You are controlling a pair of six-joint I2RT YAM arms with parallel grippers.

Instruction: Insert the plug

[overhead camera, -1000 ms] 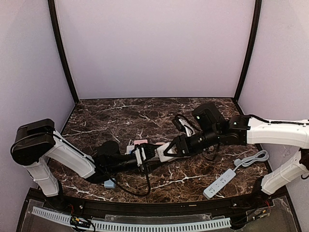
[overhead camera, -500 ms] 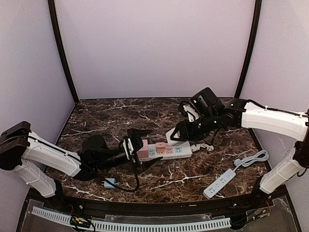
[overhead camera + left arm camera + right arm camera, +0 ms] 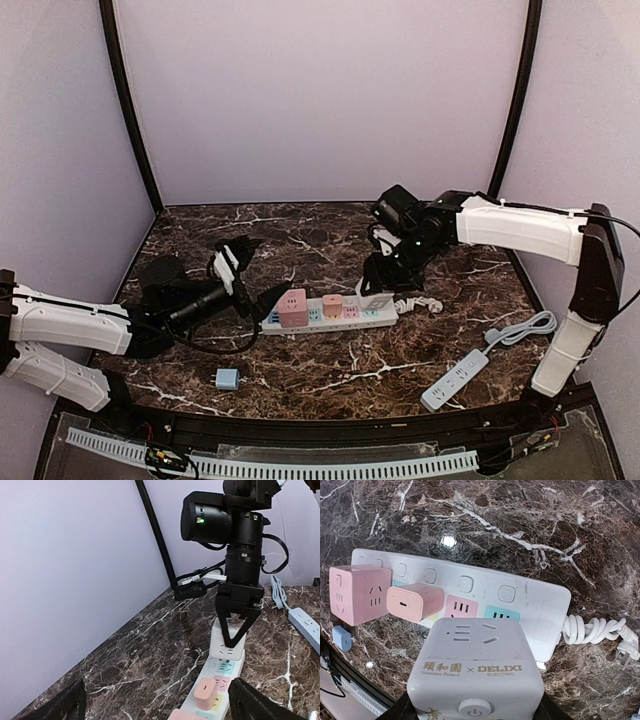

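Observation:
The plug is a white cube adapter [image 3: 475,670] with a power button, and my right gripper [image 3: 475,702] is shut on its sides. It hangs over the right end of the white power strip [image 3: 372,314], slightly tilted. In the left wrist view the cube [image 3: 227,644] has no prongs showing above the strip [image 3: 222,672]. A pink cube [image 3: 292,306] and a small pink adapter [image 3: 333,304] sit plugged into the strip. My left gripper [image 3: 245,272] stands open to the left of the strip, holding nothing.
A second white power strip [image 3: 455,378] with a grey cable [image 3: 520,330] lies at the front right. A small blue adapter [image 3: 227,378] lies at the front left. The first strip's coiled cable [image 3: 597,630] and plug rest beside its right end.
My left gripper opened, let go of the white cube and drew back to the left. My right gripper carried the white cube back over the strip's right end.

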